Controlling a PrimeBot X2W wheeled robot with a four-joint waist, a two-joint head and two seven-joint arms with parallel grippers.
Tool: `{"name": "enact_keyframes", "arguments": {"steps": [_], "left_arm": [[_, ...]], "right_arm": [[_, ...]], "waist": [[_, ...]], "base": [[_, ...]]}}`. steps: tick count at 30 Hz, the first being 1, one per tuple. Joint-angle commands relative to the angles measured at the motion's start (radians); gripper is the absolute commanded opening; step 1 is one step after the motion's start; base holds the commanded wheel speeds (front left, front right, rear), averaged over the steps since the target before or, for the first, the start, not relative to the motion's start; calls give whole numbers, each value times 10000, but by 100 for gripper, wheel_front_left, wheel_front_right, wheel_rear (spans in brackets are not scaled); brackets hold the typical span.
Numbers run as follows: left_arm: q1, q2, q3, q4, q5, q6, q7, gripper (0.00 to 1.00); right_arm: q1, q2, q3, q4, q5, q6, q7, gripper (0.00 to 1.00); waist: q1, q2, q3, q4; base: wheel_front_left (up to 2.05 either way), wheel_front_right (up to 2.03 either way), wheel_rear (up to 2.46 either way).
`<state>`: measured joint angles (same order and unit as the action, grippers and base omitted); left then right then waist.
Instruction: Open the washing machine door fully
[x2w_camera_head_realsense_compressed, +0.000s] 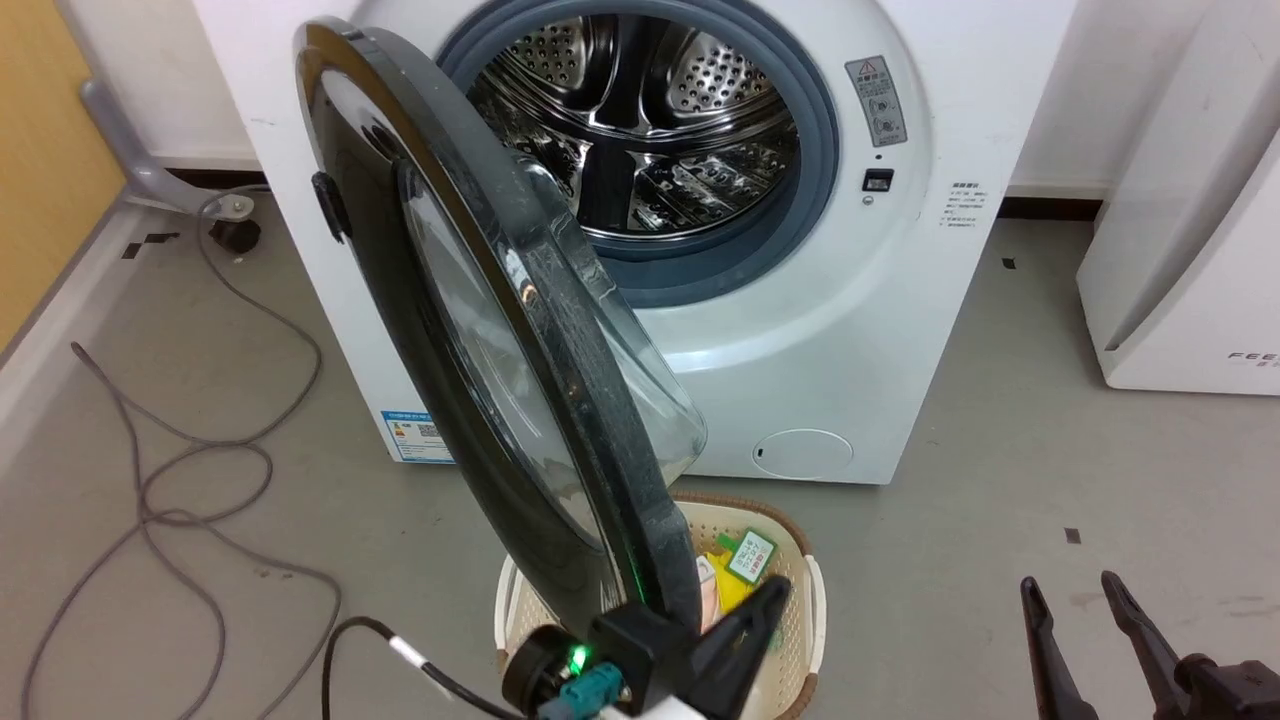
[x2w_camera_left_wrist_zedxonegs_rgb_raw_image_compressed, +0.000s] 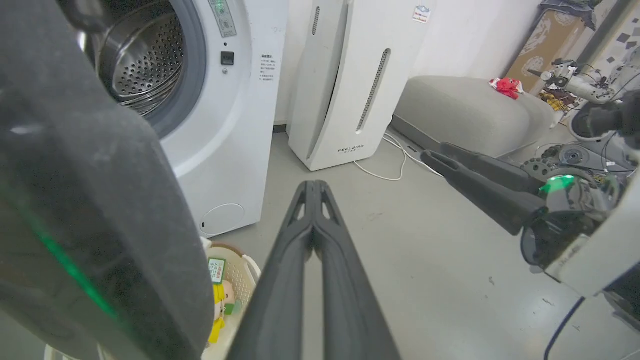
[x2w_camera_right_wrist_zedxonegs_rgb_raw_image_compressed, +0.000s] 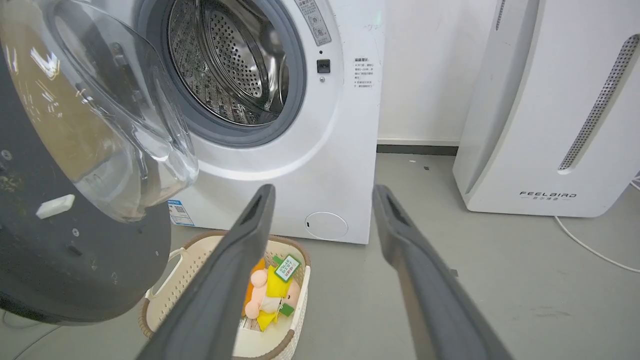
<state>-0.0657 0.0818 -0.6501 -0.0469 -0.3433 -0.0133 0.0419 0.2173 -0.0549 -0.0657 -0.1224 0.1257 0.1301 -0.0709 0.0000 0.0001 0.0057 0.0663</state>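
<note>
Cream laundry basket holding a plush doll, white FEELBAIRD appliance, grey cables on floor

One washing machine is standing on the floor, carrying one round black door, one small round flap and one blue sticker. One white FEELBAIRD appliance is standing towards the floor's right edge. One basket is sitting on the floor before the machine, holding one doll and one green-edged card. Two grippers are showing, the left gripper and the right gripper, each bearing two dark fingers.
</note>
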Motion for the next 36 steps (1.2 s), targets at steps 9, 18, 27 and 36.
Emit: {"name": "enact_keyframes", "arguments": {"steps": [9,18,27,36], "left_arm": [[-143,-85,409,394,110,846,-346,0],[505,169,688,-219,149,1515,-266,0],[1328,526,992,-1251,292,2237,-220,0],[1973,799,1578,-2627,413,3011,-289,0]], "right_arm": [[9,47,-57,137,6,6,-24,100],[39,47,-87,279,34,6,-95,100],[12,47,-116,403,49,6,-141,100],[-9,47,-177,476,50,6,-250,100]], "waist": [[0,-1,4,-30],[0,-1,-11,154],[0,-1,-63,790],[0,-1,-25,1501]], "base": [[0,0,0],[0,0,0],[0,0,0],[0,0,0]]}}
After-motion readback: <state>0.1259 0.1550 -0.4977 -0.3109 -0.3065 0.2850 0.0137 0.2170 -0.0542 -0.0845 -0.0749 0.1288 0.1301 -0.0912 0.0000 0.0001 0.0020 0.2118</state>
